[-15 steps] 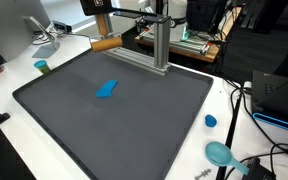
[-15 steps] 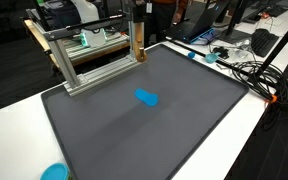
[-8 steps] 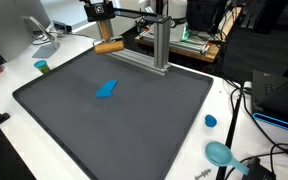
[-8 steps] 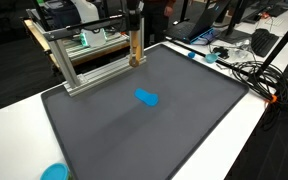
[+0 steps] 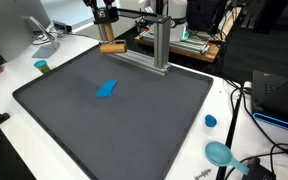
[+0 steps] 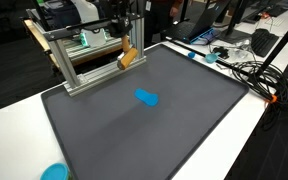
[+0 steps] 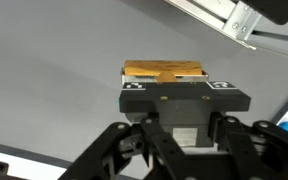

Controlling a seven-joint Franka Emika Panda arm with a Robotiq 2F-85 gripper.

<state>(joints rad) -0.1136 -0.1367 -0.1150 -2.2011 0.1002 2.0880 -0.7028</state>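
Carry phase, by my reading: tool lifted and not yet set down.

- Claw [image 5: 109, 36] is clenched on the wooden tool [image 5: 112, 47]. The wrist view shows the tool [image 7: 164, 71] pinched crosswise at the jaw tips, with its tan part beyond the black one.
- The tool hangs clear of the grey mat [image 5: 134, 125], over the mat's edge nearest the aluminium frame [image 5: 160, 45] and just beside the frame's upright post.
- In an exterior view the tool [image 6: 129, 57] sits tilted, one end lower than the other, close to the frame's bottom rail. You cannot tell from these views whether it brushes the rail.
- A blue piece [image 5: 106, 89] lies flat on the mat, well apart from the frame and from your claw.

Judgement for your next move:
- You need to bring the tool into the frame next. The post and rail are the only things near enough to catch the tool's low end.
- Move the tool in between the frame's posts to hang it there.
- Keep the jaws tight until the frame holds the tool. A tilted release would likely tip or roll it.
- Keep off the blue piece.
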